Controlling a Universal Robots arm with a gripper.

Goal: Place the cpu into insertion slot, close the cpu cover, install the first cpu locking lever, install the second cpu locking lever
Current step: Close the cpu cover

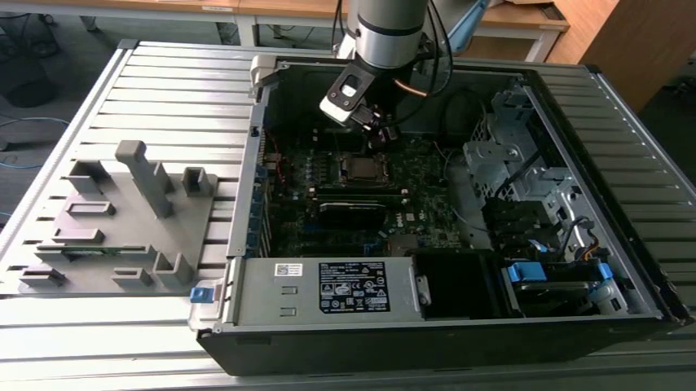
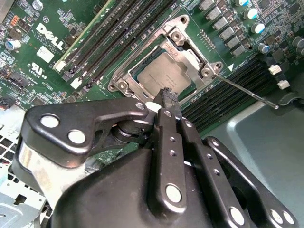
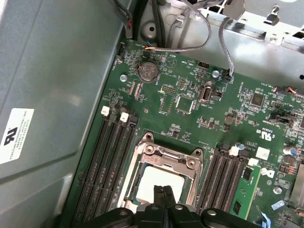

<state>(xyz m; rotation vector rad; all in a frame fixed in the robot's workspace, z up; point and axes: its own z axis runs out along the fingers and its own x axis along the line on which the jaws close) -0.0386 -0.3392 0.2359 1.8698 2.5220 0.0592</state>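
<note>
cpu (image 2: 160, 76) lies flat inside the insertion slot (image 2: 119, 86), its dull grey top level with the silver rim, so the seating step looks done. the cpu cover (image 2: 189, 53) appears to lie down around the chip, framing it through its square cut-out, though i cannot tell whether it is pressed fully home. one thin locking lever (image 2: 247, 93) juts from the socket corner out over the memory slots (image 2: 109, 45) with its free end in the air, which reads as unlatched and would leave the cover loose.

the tool (image 2: 167, 96) is clenched, its two fingers pressed together with nothing between them. in both wrist views the tip sits at the edge of the socket frame, and i cannot tell whether it touches the metal. a closed tip suits pushing here more than grasping.

in the exterior view the arm (image 1: 386, 32) comes down from the far side, nearly upright, with the wrist bent so the tool points into the open computer case (image 1: 609, 90) over the motherboard (image 1: 315, 175). the case rests on the slatted tabletop (image 1: 163, 90), with a grey parts fixture (image 1: 109, 212) to the exterior view's left.
</note>
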